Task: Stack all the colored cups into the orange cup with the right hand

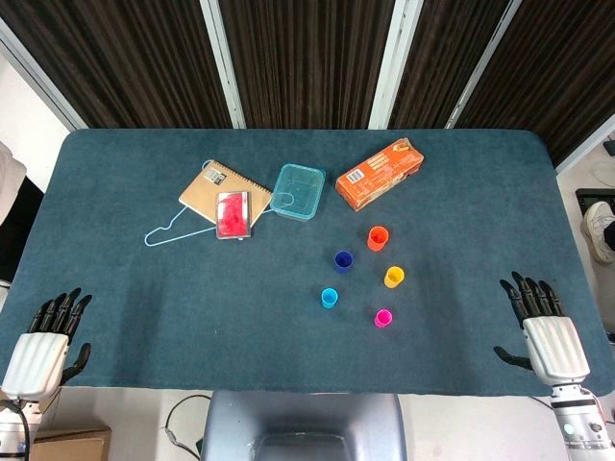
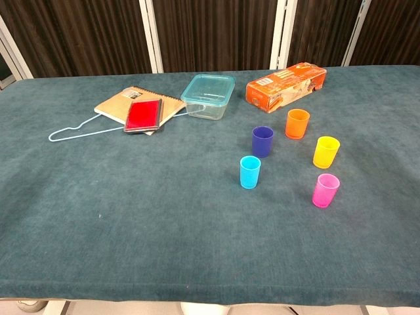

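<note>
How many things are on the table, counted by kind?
Cups: 5 (orange cup, dark blue cup, yellow cup, light blue cup, pink cup)
Boxes: 2 (orange carton, clear container)
Notebook: 1
Red case: 1
Wire hanger: 1
Total: 10

All the cups stand upright and apart, left of the right hand (image 1: 548, 331) and ahead of it. The small pink plastic cup (image 1: 383, 318) is nearest that hand. The yellow plastic cup (image 1: 394, 278) is just beyond it, and the orange plastic cup (image 1: 378, 238) is farther on. The light blue plastic cup (image 1: 330, 298) and dark blue plastic cup (image 1: 343, 261) stand further left. Behind them lie an orange cardboard carton (image 1: 380, 174) and a clear plastic container (image 1: 298, 192) with a teal lid. Further toward the left hand (image 1: 43, 346), a red flat case (image 1: 233, 213) lies on a brown spiral notebook (image 1: 209, 190).
</note>
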Action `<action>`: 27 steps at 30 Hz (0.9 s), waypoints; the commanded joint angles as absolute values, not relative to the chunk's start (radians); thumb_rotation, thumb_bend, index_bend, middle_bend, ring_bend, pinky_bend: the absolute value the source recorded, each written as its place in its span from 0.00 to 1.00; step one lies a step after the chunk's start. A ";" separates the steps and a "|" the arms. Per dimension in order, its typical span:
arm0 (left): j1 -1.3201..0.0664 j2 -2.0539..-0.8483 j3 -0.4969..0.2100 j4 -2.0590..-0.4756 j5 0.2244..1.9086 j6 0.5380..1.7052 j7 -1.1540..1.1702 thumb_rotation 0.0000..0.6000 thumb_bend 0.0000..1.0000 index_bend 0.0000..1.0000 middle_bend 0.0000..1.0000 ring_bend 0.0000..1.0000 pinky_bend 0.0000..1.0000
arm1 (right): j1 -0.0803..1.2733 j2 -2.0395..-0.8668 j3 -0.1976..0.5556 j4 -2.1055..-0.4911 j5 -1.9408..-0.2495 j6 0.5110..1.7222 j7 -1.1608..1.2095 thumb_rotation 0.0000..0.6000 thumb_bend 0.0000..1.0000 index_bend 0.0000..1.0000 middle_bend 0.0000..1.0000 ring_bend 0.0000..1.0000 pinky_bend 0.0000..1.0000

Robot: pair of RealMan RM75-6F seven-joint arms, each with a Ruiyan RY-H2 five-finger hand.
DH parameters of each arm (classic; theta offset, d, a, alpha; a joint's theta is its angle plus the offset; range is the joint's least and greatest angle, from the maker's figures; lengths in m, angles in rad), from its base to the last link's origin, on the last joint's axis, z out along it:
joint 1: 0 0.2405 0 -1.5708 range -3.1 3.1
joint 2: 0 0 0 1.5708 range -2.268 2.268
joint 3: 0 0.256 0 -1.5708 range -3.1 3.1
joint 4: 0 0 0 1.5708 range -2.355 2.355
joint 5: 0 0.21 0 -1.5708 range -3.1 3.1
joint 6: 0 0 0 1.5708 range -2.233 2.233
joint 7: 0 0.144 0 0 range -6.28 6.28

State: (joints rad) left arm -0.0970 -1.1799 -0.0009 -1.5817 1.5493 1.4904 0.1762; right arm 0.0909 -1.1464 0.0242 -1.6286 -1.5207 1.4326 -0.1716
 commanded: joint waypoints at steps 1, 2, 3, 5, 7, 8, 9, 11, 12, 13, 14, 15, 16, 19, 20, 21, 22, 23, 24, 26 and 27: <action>-0.101 -1.181 -0.003 -1.578 1.547 1.483 0.174 1.00 0.44 0.00 0.00 0.00 0.11 | 0.091 -1.147 0.024 -1.629 -1.524 1.434 -0.170 1.00 0.21 0.00 0.00 0.00 0.00; -0.102 -1.181 -0.002 -1.576 1.548 1.482 0.172 1.00 0.44 0.00 0.00 0.00 0.11 | 0.092 -1.149 0.024 -1.627 -1.529 1.436 -0.168 1.00 0.21 0.00 0.00 0.00 0.00; -0.103 -1.180 -0.002 -1.575 1.553 1.481 0.168 1.00 0.44 0.00 0.00 0.00 0.11 | 0.095 -1.153 0.023 -1.621 -1.542 1.441 -0.164 1.00 0.21 0.00 0.00 0.00 0.00; -0.106 -1.181 -0.001 -1.570 1.554 1.477 0.163 1.00 0.44 0.00 0.00 0.00 0.11 | 0.102 -1.160 0.021 -1.612 -1.561 1.441 -0.152 1.00 0.21 0.00 0.00 0.00 0.00; -0.109 -1.180 -0.003 -1.570 1.551 1.471 0.156 1.00 0.44 0.00 0.00 0.00 0.11 | 0.121 -1.172 0.027 -1.598 -1.584 1.433 -0.135 1.00 0.21 0.00 0.00 0.00 0.00; -0.110 -1.180 -0.004 -1.570 1.551 1.470 0.154 1.00 0.44 0.00 0.00 0.00 0.11 | 0.135 -1.175 0.031 -1.596 -1.587 1.419 -0.132 1.00 0.21 0.00 0.00 0.00 0.00; -0.111 -1.181 -0.005 -1.569 1.551 1.469 0.152 1.00 0.44 0.00 0.00 0.00 0.11 | 0.158 -1.177 0.042 -1.603 -1.586 1.392 -0.134 1.00 0.21 0.00 0.00 0.00 0.00; -0.114 -1.181 -0.004 -1.567 1.555 1.467 0.150 1.00 0.44 0.00 0.00 0.00 0.11 | 0.204 -1.177 0.064 -1.621 -1.584 1.343 -0.144 1.00 0.21 0.00 0.00 0.00 0.00; -0.114 -1.182 -0.002 -1.563 1.558 1.466 0.146 1.00 0.44 0.00 0.00 0.00 0.11 | 0.238 -1.177 0.081 -1.638 -1.580 1.305 -0.156 1.00 0.21 0.00 0.00 0.00 0.00; -0.114 -1.183 -0.001 -1.560 1.560 1.467 0.145 1.00 0.44 0.00 0.00 0.00 0.11 | 0.265 -1.178 0.094 -1.652 -1.574 1.274 -0.168 1.00 0.21 0.00 0.00 0.00 0.00; -0.114 -1.185 0.001 -1.559 1.564 1.469 0.148 1.00 0.44 0.00 0.00 0.00 0.11 | 0.300 -1.183 0.112 -1.672 -1.560 1.231 -0.192 1.00 0.21 0.00 0.00 0.00 0.00; -0.114 -1.186 0.002 -1.559 1.566 1.469 0.150 1.00 0.44 0.00 0.00 0.00 0.11 | 0.327 -1.187 0.125 -1.687 -1.548 1.198 -0.218 1.00 0.21 0.00 0.00 0.00 0.00; -0.114 -1.187 0.002 -1.559 1.565 1.467 0.151 1.00 0.44 0.00 0.00 0.00 0.11 | 0.353 -1.196 0.140 -1.699 -1.533 1.167 -0.247 1.00 0.21 0.01 0.00 0.00 0.00; -0.116 -1.189 0.004 -1.558 1.562 1.459 0.157 1.00 0.44 0.00 0.00 0.00 0.11 | 0.440 -1.253 0.200 -1.707 -1.455 1.084 -0.352 1.00 0.21 0.08 0.00 0.00 0.00; -0.117 -1.189 0.004 -1.558 1.560 1.455 0.158 1.00 0.44 0.00 0.00 0.00 0.11 | 0.466 -1.275 0.218 -1.702 -1.422 1.060 -0.381 1.00 0.21 0.11 0.00 0.00 0.00; -0.119 -1.188 0.003 -1.557 1.557 1.450 0.157 1.00 0.44 0.00 0.00 0.00 0.11 | 0.500 -1.304 0.240 -1.693 -1.375 1.026 -0.416 1.00 0.21 0.13 0.00 0.00 0.00; -0.120 -1.188 0.003 -1.557 1.554 1.447 0.156 1.00 0.43 0.00 0.00 0.00 0.11 | 0.526 -1.328 0.255 -1.681 -1.341 1.004 -0.439 1.00 0.22 0.16 0.00 0.00 0.00; -0.121 -1.188 0.001 -1.556 1.552 1.446 0.154 1.00 0.43 0.00 0.00 0.00 0.11 | 0.551 -1.353 0.267 -1.664 -1.309 0.985 -0.465 1.00 0.23 0.18 0.00 0.00 0.00; -0.121 -1.187 0.000 -1.556 1.550 1.447 0.154 1.00 0.43 0.00 0.00 0.00 0.11 | 0.584 -1.386 0.278 -1.635 -1.269 0.960 -0.499 1.00 0.24 0.20 0.00 0.00 0.00; -0.120 -1.187 -0.002 -1.556 1.547 1.449 0.153 1.00 0.43 0.00 0.00 0.00 0.11 | 0.628 -1.432 0.288 -1.592 -1.211 0.925 -0.542 1.00 0.28 0.23 0.00 0.00 0.00; -0.120 -1.187 -0.002 -1.555 1.547 1.451 0.152 1.00 0.43 0.00 0.00 0.00 0.11 | 0.654 -1.459 0.291 -1.564 -1.171 0.903 -0.569 1.00 0.29 0.25 0.00 0.00 0.00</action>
